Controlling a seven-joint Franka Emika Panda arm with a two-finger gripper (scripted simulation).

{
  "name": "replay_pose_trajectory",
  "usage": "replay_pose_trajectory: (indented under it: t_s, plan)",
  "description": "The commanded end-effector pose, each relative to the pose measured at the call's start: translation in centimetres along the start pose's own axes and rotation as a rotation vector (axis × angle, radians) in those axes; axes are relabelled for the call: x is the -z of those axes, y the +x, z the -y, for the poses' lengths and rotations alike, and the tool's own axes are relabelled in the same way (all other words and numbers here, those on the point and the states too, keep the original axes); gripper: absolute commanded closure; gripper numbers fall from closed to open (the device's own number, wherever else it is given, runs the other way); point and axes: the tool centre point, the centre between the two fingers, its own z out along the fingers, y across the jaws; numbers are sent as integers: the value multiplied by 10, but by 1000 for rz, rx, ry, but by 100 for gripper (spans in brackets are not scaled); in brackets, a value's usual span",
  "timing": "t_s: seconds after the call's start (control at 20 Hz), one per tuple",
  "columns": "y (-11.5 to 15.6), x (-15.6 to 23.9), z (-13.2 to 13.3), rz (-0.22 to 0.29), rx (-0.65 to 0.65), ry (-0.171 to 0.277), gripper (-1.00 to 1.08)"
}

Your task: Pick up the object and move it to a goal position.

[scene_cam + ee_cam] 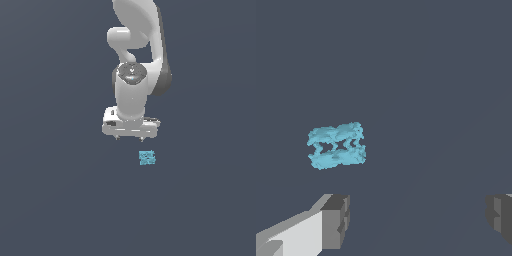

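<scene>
The block [147,158] is the landmark. In the exterior view, the gripper [130,137] sits above the block and slightly toward the exterior view's left of it, apart from it and not touching. The arm [134,60] rises straight up from the gripper, farther still from the block. In the wrist view, the block [336,145] lies outside the gap between the two fingers [335,221], nearer one finger than the other, with the jaws spread wide apart.
</scene>
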Motion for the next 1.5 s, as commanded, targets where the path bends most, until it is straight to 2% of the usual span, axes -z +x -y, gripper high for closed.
replay_pose_trajectory:
  t_s: [0.0,1.45]
  plan:
    - [1,-3,3,0,-52,2,-92]
    - [13,-41,48,3,-786,18,-92]
